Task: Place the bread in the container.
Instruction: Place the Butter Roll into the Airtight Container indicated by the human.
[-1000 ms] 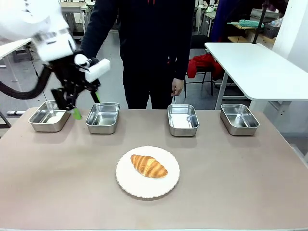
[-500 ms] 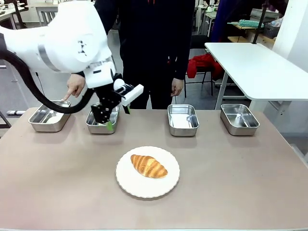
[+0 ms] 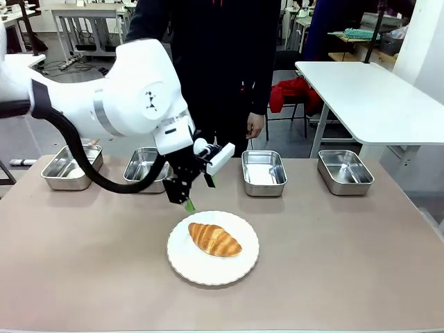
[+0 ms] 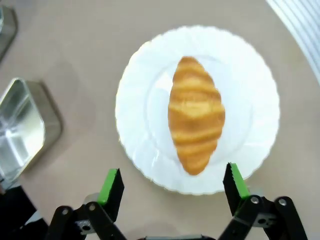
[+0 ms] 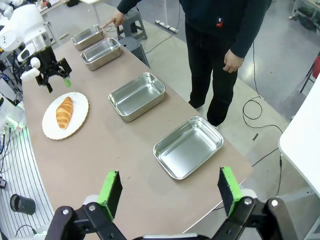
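The bread is a golden-brown croissant lying on a round white plate at the table's middle. My left gripper hangs open just above the plate's back-left rim. In the left wrist view the bread lies ahead of that gripper, between the lines of its two spread fingers and not touching them. The container is the far-left steel tray; in the right wrist view a person's hand points at this container. My right gripper is open, holds nothing and is high over the table's right end.
Three more steel trays stand along the far edge: one partly behind my left arm, one at centre right and one at far right. A person stands behind the table. A white table stands at back right.
My left arm has swept from over the two left trays rightward and toward the plate, its gripper open throughout. The person's hand came to point at the far-left tray.
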Tool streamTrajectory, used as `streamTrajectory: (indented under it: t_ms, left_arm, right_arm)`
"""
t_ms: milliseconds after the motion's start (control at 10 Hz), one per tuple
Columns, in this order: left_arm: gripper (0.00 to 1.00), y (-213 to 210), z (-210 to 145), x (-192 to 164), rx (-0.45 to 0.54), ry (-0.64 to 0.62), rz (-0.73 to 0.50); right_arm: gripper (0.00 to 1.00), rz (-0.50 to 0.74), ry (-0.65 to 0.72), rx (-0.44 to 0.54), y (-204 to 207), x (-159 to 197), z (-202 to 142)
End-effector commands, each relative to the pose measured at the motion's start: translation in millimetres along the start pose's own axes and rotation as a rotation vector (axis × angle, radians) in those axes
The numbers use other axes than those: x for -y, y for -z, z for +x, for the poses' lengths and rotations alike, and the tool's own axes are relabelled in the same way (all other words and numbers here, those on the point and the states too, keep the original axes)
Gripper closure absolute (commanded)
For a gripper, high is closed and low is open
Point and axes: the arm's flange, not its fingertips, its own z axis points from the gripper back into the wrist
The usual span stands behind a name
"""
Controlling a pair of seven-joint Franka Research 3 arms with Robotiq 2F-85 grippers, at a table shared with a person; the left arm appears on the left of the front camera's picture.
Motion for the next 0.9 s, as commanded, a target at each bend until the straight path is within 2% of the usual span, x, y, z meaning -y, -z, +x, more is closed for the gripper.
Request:
streamTrajectory:
  t_ms: [0,100,200,500,800]
  left_arm:
    - [0.0,8.8,-3.3,0.0,0.039,-0.004,0.008]
    - [0.0,16.2,-4.1,-3.4,0.073,-0.05,-0.025]
    - [0.0,10.2,1.5,-0.6,0.019,-0.01,-0.009]
    - [0.0,17.3,0.1,-2.7,0.035,-0.024,-0.017]
    - [0.0,38.3,19.9,2.5,-0.014,-0.047,-0.048]
  right_arm:
    - [0.0,0.001,-0.006,0.01,0.2,-0.7,2.4]
    - [0.0,0.001,-0.006,0.01,0.2,-0.7,2.4]
    - [0.0,0.001,-0.006,0.01,0.2,-0.7,2.4]
    - [0.0,0.001,-0.006,0.01,0.2,-0.7,2.4]
    - [0.0,0.001,-0.006,0.01,0.2,-0.7,2.4]
